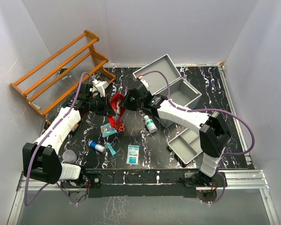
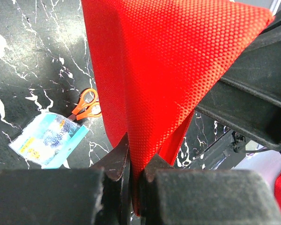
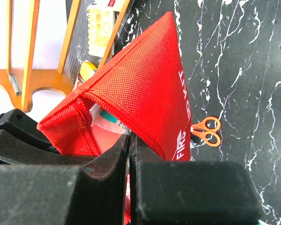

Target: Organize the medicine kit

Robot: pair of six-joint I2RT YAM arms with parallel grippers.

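Note:
A red first-aid pouch (image 1: 117, 106) hangs above the black marbled table between my two grippers. My left gripper (image 2: 136, 157) is shut on one edge of the red fabric (image 2: 164, 70). My right gripper (image 3: 131, 140) is shut on the rim of the pouch (image 3: 140, 89), whose zip mouth gapes and shows a white packet inside. In the top view the left gripper (image 1: 108, 107) and the right gripper (image 1: 127, 103) face each other across the pouch. The medicine kit (image 1: 180, 91), a light-grey case, stands open behind the right arm with its lid (image 1: 155, 69) thrown back.
Orange scissors (image 1: 120, 126) and a blue-white packet (image 1: 107, 130) lie under the pouch. A white bottle (image 1: 150, 123), a blue-capped vial (image 1: 97, 146), a teal sachet (image 1: 132, 153) and a grey tray (image 1: 187, 143) lie nearer the front. The wooden rack (image 1: 61, 70) leans at far left.

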